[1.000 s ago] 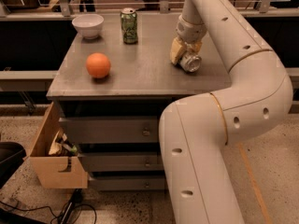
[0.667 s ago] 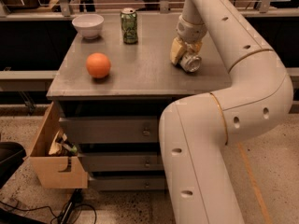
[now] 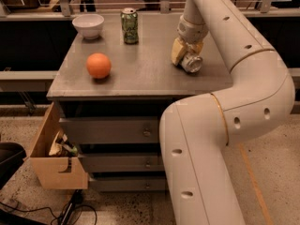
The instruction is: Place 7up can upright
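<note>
The 7up can (image 3: 192, 63) is a small silvery can at the right side of the grey table top (image 3: 140, 69). It lies tilted, with its shiny metal end facing the camera, low on or just above the surface. My gripper (image 3: 186, 58) reaches down from the white arm at the back right. Its yellowish fingers (image 3: 177, 50) are closed around the can's body. Most of the can's side is hidden by the fingers.
A darker green can (image 3: 129, 26) stands upright at the back middle. A white bowl (image 3: 88, 26) is at the back left. An orange (image 3: 99, 65) sits at the left front. An open cardboard box stands low left. My arm fills the right foreground.
</note>
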